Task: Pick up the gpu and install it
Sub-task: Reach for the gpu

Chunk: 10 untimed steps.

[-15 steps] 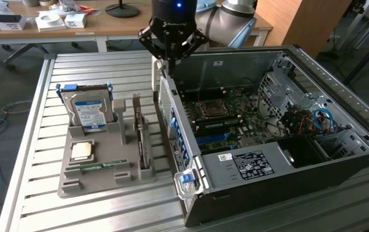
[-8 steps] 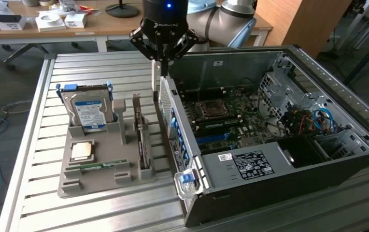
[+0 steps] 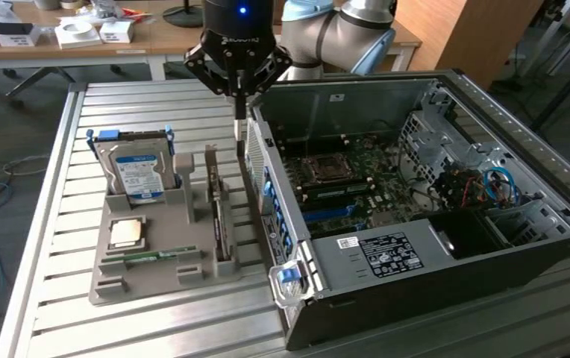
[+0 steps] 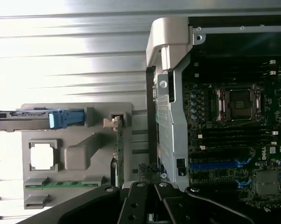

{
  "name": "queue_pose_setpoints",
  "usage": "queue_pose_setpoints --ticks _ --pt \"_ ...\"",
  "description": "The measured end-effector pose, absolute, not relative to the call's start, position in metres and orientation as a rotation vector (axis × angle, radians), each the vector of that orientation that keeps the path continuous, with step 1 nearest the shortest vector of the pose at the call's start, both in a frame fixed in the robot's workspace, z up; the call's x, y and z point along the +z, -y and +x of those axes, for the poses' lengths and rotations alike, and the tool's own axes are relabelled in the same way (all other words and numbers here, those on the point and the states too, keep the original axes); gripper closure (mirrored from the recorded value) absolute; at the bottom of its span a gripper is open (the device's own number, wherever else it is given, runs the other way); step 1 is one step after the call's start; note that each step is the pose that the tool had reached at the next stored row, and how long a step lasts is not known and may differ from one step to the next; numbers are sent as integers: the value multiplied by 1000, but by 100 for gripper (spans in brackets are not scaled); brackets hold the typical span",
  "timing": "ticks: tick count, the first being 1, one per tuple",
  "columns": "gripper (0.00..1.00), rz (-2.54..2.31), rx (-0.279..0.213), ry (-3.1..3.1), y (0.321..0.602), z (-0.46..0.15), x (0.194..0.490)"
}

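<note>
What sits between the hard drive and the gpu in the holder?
In the exterior view, an upright grey holder rib stands between the hard drive and the gpu.

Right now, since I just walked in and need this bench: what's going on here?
A robot arm is set to fit a gpu into the open computer case. Its gripper is shut and empty, hanging above the gap between the grey parts holder and the case. The gpu stands on edge in that holder, not yet picked up. A hard drive stands in the same holder.
</note>
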State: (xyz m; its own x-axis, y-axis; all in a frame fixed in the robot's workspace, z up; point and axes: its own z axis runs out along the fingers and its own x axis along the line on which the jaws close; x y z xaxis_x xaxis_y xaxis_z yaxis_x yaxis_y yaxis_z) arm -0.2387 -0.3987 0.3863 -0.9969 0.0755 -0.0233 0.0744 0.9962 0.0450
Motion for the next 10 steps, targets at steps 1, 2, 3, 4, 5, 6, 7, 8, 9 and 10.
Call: queue_pose_setpoints --ticks 1,2,3,4,5,6,7,8,9,10 --pt "89 117 69 -3114 399 -241 386" --pt "89 117 69 -3114 399 -243 386" --pt "89 117 69 -3114 399 -245 385" --pt "89 117 69 -3114 399 -247 385" --pt "89 117 69 -3114 399 -249 385" --pt "89 117 69 -3114 399 -251 385" --pt "89 117 69 -3114 399 -252 384" --pt "89 117 69 -3115 399 -254 384" --pt "89 117 69 -3115 399 -256 384" --pt "89 117 69 -3115 399 -259 384"
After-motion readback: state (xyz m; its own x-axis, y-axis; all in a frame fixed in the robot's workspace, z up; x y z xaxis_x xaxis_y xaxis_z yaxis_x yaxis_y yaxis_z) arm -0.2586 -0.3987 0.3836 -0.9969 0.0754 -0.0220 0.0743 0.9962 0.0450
